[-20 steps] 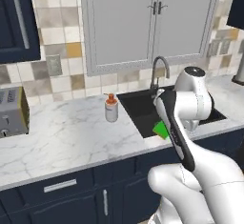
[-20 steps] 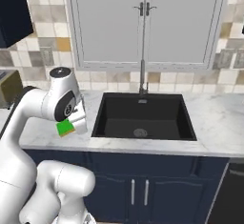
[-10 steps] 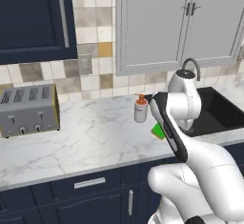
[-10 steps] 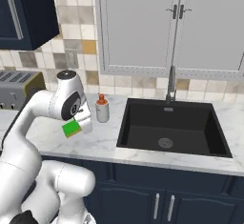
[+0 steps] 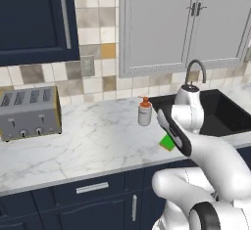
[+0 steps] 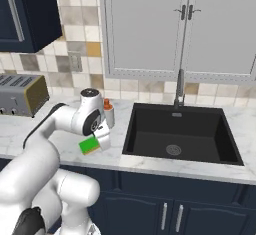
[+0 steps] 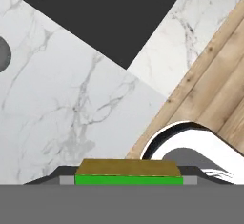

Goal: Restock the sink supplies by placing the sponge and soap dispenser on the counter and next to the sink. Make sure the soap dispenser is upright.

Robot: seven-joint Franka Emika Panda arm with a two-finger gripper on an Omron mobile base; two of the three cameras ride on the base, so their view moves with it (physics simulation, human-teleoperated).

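Observation:
My gripper [image 6: 95,143] is shut on the sponge [image 6: 89,145], a flat bright green block, and holds it above the counter [image 5: 98,146] just left of the sink [image 6: 177,134]. The sponge [image 5: 167,142] peeks out beside the hand, and in the hand view it [image 7: 128,173] sits between the fingertips, green edge toward the camera, tan face up. The soap dispenser [image 5: 144,111] stands upright on the counter beside the sink's left rim, just behind my hand. Its orange-red pump [image 6: 106,103] shows past the wrist. The sink [image 5: 215,114] is a black basin with a grey gooseneck faucet [image 5: 195,70].
A silver toaster [image 5: 29,112] stands at the far left of the counter against the tiled wall. Grey wall cabinets [image 6: 180,26] hang above the sink and a navy one [image 5: 34,18] above the toaster. The hand view shows the counter's front edge and wooden floor [image 7: 214,85].
The base has driven left, so the whole scene has slid right in both views and the toaster has come more fully into sight. The sponge stays held in the shut gripper.

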